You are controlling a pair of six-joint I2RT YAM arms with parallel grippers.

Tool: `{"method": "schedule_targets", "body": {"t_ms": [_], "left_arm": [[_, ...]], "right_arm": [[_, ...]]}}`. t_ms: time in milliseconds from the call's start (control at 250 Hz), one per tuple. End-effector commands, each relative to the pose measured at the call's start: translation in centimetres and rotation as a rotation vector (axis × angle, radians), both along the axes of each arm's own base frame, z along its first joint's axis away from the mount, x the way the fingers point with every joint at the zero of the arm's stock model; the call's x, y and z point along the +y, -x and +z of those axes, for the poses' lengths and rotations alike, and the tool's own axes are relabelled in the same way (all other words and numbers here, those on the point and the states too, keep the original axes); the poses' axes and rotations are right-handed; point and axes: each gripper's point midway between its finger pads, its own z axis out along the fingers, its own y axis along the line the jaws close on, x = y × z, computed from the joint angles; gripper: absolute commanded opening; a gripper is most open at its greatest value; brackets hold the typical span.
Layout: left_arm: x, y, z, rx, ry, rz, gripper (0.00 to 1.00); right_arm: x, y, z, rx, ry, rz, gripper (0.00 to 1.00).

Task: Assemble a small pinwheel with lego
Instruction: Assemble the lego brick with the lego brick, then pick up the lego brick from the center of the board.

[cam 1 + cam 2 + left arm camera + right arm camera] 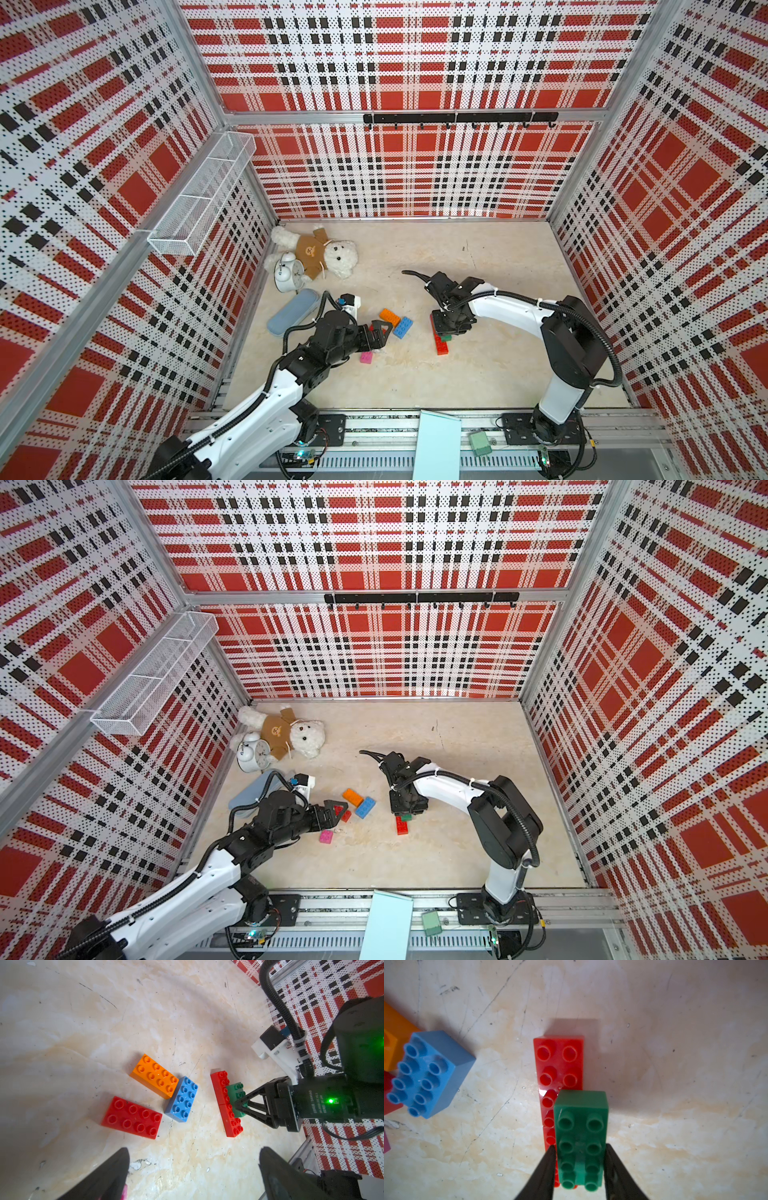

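Found right pincer [581, 1145] astride green brick [581, 1126], fingers flanking its long sides; cannot tell whether pressing or clear. Found that brick seated on red row [559, 1059], long axes parallel, extending ahead of pincer. Noted right arm [511, 309] pitched steeply down at counter [675, 1105]. Noted left pincer [193, 1151] spread wide, holding nothing, well apart.

On the worktop [478, 374], a stacked brick [581, 1136] sits atop an end-to-end brick row [559, 1064]. Left of that, a rear brick [389, 316] touches a neighbouring brick [403, 327]; a square brick [366, 357] lies before them, further left.
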Motion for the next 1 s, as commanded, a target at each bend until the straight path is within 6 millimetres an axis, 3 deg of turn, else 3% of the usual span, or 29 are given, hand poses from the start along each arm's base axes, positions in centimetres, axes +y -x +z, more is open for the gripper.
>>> {"method": "schedule_targets", "body": {"t_ms": [0, 252, 356, 480, 708, 900, 996], "left_arm": [[0.4, 0.1, -0.7, 0.036, -0.093, 0.0, 1.0], [2.1, 0.6, -3.6, 0.235, -0.399, 0.144, 1.0], [1.3, 0.9, -5.2, 0.345, -0.36, 0.218, 0.95], [0.4, -0.2, -5.8, 0.385, -0.297, 0.319, 0.82], [0.8, -2.3, -6.1, 0.394, -0.282, 0.498, 0.81], [1.2, -2.6, -7.5, 0.457, -0.306, 0.57, 0.71], [1.1, -2.5, -8.0, 0.48, -0.305, 0.599, 0.69]], "right_arm": [[1.0, -0.8, 2.3, -0.042, -0.088, -0.006, 0.5], [1.1, -1.5, 5.4, -0.091, -0.204, -0.014, 0.63], [1.0, -1.8, 6.6, -0.129, -0.247, -0.011, 0.71], [1.0, -1.5, 7.8, -0.161, -0.292, 0.016, 0.8], [-0.9, 0.1, 10.4, -0.234, -0.341, 0.036, 0.88], [-2.5, 1.4, 11.3, -0.261, -0.345, 0.038, 1.0], [-2.8, 1.8, 12.0, -0.281, -0.353, 0.05, 1.0]]}}
